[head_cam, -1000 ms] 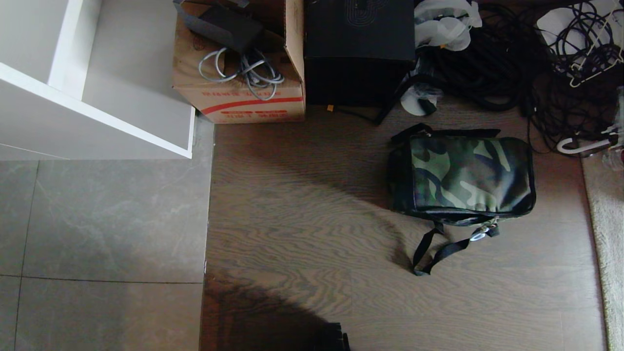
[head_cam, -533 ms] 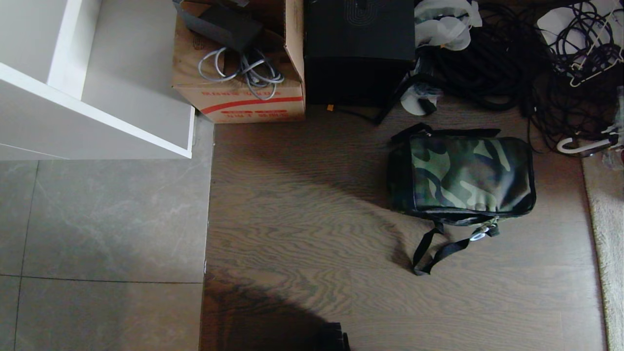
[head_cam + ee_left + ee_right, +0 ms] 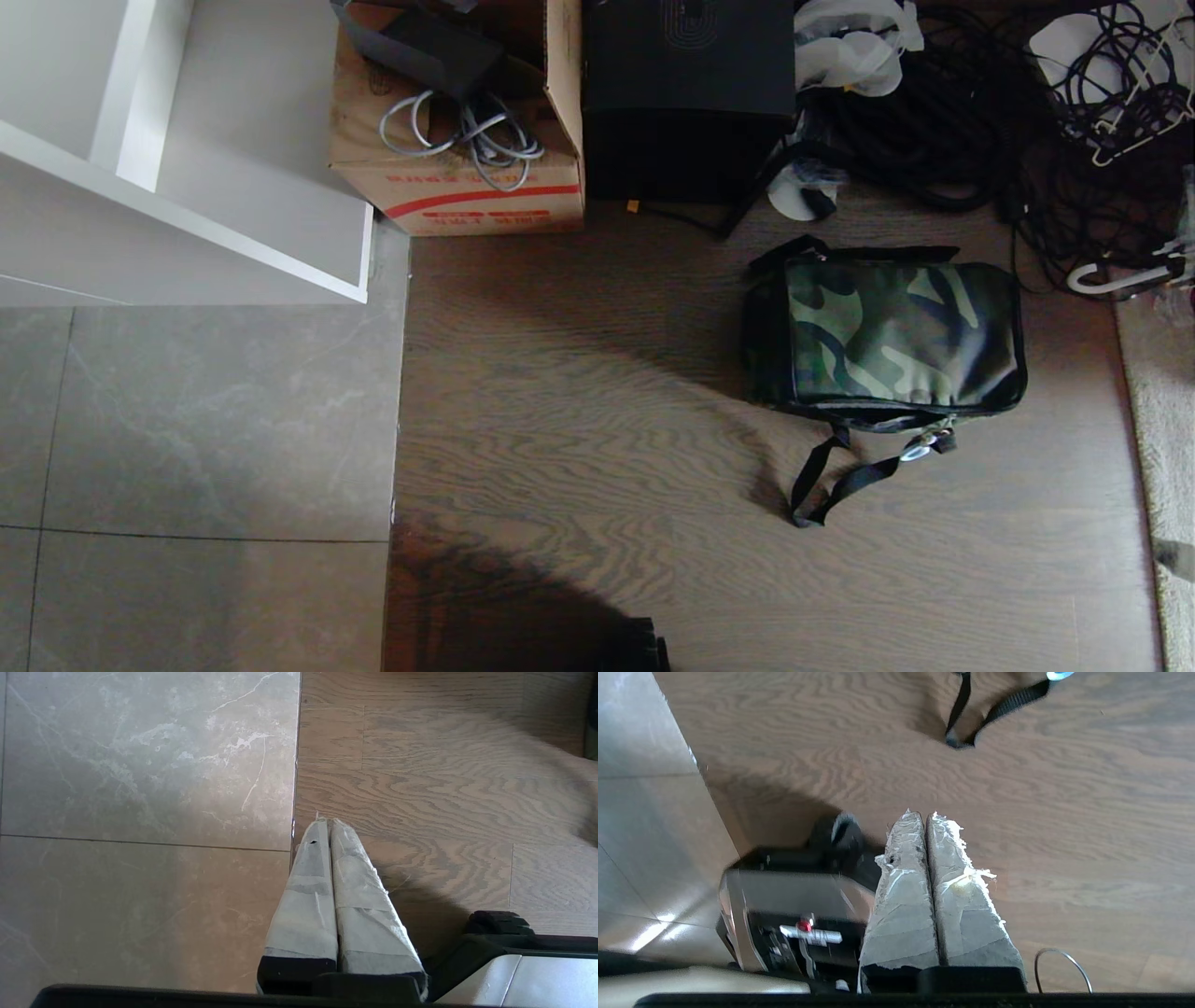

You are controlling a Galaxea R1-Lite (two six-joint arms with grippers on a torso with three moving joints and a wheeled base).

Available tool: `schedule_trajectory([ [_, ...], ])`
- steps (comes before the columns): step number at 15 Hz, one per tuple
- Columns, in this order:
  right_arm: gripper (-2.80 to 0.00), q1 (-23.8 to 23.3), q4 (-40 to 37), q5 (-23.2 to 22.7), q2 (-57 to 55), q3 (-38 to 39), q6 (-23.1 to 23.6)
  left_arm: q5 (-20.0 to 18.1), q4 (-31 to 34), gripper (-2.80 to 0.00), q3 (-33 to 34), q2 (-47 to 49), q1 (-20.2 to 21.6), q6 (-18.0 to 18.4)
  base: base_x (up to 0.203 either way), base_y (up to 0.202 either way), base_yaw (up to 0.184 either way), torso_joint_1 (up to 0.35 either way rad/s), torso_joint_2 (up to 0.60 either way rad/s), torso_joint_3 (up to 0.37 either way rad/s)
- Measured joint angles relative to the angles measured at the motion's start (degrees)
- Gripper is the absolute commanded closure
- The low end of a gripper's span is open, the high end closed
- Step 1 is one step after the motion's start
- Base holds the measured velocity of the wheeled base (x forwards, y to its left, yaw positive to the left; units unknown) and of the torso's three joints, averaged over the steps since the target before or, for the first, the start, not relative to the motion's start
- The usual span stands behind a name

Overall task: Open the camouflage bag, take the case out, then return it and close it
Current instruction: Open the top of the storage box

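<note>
Currently the bag [image 3: 887,336] lies at the centre right of the head view on the wood floor [image 3: 579,420], zipped shut, camouflage panel up. Its strap [image 3: 840,481] trails toward the lower edge, and a white clip [image 3: 915,452] hangs at the zipper on the near side. The case is not visible; presumably it is inside the bag.

Handling: the bag looks soft and boxy, so the top will likely dent under pressure and the body may slide on the smooth floor when the zipper is pulled. The clip is the probable pull point; it is small and loose, and calls for a precise pinch. The strap is limp and gives no firm hold.

Grippers: only the right one's fingertip shows in the head view, at the right edge. The left gripper [image 3: 325,822] hangs over the tile-to-wood seam, padded fingers pressed together, empty. The right gripper [image 3: 926,815] hangs over bare wood, fingers likewise together, empty; the strap loop lies beyond its tips at the top of its wrist view.

Hidden: the zipper track is hard to trace, and the bag's far side is in shadow
</note>
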State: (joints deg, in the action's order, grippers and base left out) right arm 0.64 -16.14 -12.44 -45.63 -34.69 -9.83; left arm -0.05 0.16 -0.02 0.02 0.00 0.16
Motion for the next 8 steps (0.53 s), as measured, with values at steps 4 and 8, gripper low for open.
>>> schedule_trajectory([
  [4, 0.00, -2.58, 12.34, -0.87, -24.19, -3.68, -0.45, 0.03, -0.02, 0.00, 0.00, 0.00, 0.00, 0.02, 0.000, 0.000, 0.000, 0.000, 0.00, 0.000],
  [8, 0.00, -8.64, 29.50, -5.57, -42.78, -5.38, 2.15, 0.02, 0.00, 0.00, 0.02, 0.00, 0.00, 0.02, 0.000, 0.000, 0.000, 0.000, 0.00, 0.000],
])
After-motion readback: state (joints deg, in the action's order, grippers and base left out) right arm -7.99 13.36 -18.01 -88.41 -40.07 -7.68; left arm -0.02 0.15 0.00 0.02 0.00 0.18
